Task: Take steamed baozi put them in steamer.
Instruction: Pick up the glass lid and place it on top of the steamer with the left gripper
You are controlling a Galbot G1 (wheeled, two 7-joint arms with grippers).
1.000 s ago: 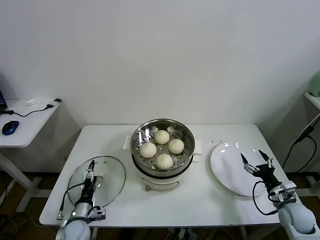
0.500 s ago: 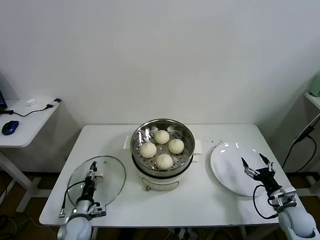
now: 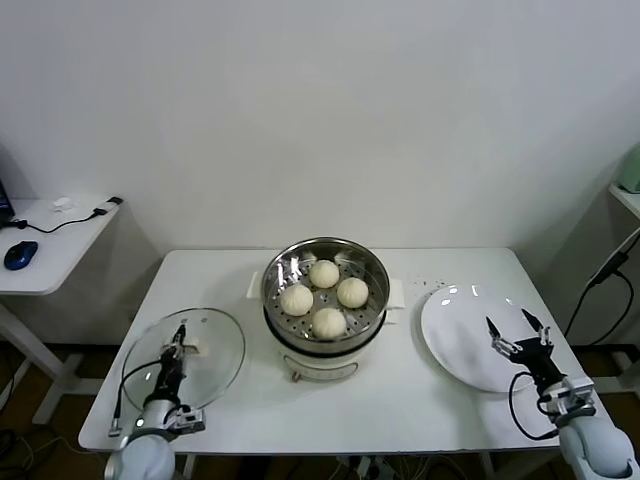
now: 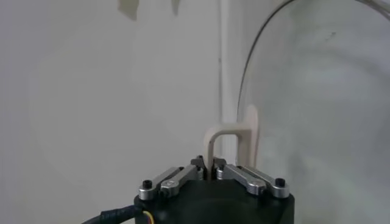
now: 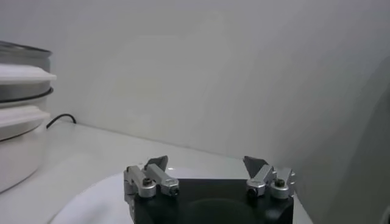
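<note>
Four steamed baozi (image 3: pixel 323 295) in steamer (image 3: pixel 325 290); left tool (image 4: pixel 207 172) apparently clenched on glass lid (image 3: pixel 183 357) handle, right tool (image 3: pixel 519 335) released over plate (image 3: pixel 462 335).

No readable text, label, brand or number shows anywhere.

The steamer (image 3: pixel 325 295) stands in the middle of the table (image 3: pixel 410 390); inside it lie the four steamed baozi (image 3: pixel 325 297), one at the back, one on the left, one on the right, one at the front, close together. To the left of the steamer, near the front-left corner of the table, is the glass lid (image 3: pixel 185 358); the left gripper (image 3: pixel 178 340) is at the lid's handle (image 4: pixel 228 143). To the right of the steamer lies the plate (image 3: pixel 455 325), well apart from it; the right gripper (image 3: pixel 519 334) is over the right part of the plate. A side table (image 3: pixel 50 250) stands far to the left, behind.
</note>
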